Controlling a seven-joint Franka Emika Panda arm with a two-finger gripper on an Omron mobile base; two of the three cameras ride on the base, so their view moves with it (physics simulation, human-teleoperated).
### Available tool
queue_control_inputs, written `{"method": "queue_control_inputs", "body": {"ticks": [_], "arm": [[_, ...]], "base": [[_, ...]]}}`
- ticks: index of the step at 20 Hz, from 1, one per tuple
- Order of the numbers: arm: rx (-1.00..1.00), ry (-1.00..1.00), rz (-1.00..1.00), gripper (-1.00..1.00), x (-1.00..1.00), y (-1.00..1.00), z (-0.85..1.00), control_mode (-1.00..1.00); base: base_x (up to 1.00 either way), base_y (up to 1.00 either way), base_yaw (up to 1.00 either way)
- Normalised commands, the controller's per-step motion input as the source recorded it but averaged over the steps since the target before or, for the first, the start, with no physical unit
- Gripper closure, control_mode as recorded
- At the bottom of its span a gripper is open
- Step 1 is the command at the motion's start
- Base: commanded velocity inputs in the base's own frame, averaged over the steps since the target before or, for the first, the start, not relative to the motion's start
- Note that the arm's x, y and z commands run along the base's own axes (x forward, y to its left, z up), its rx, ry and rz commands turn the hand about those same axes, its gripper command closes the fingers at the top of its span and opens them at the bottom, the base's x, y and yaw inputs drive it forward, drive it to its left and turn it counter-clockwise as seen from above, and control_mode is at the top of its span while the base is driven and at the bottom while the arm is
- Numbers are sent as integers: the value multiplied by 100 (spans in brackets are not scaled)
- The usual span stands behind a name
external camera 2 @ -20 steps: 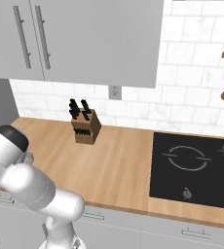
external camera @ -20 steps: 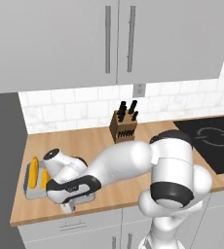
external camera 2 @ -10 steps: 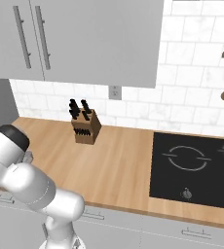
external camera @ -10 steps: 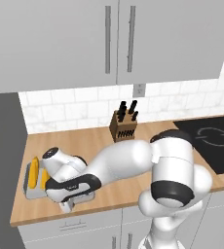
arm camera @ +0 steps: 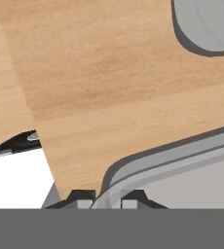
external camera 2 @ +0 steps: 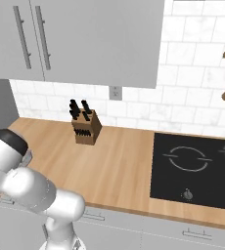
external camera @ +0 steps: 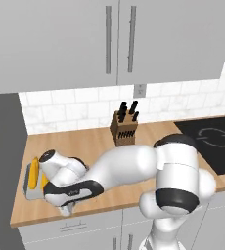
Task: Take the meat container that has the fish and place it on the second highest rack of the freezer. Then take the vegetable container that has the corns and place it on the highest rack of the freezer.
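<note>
A grey tray (external camera: 32, 193) holding yellow-orange corns (external camera: 33, 173) lies at the counter's left end, and my hand covers only its right part. In the hand view my gripper (arm camera: 107, 197) points down at the wood, with another grey container's rim (arm camera: 148, 168) between its two fingertips and both tips against it. From the left base view the fingers are hidden under the hand. The fish is out of view. The freezer's dark-grey side (external camera: 2, 166) stands just left of the counter; its racks are hidden.
A knife block (external camera: 124, 128) stands against the tiled wall, and a black cooktop (external camera: 217, 141) lies at the right. The rounded corner of another grey container (arm camera: 206, 29) shows beyond the one at my fingertips. The counter's front edge (external camera: 114, 207) runs right beside my hand.
My hand has settled slightly lower at the rim of the container right of the corn tray. The tray and corns have stayed in place.
</note>
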Motion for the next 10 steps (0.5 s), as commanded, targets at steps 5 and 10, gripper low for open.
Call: {"method": "queue_control_inputs", "body": {"ticks": [5, 10], "arm": [[0, -8, -15, 100, -31, -63, 85, -100], [0, 0, -16, 100, 0, -95, 100, -100]], "base": [[0, 0, 0], [0, 0, 0]]}}
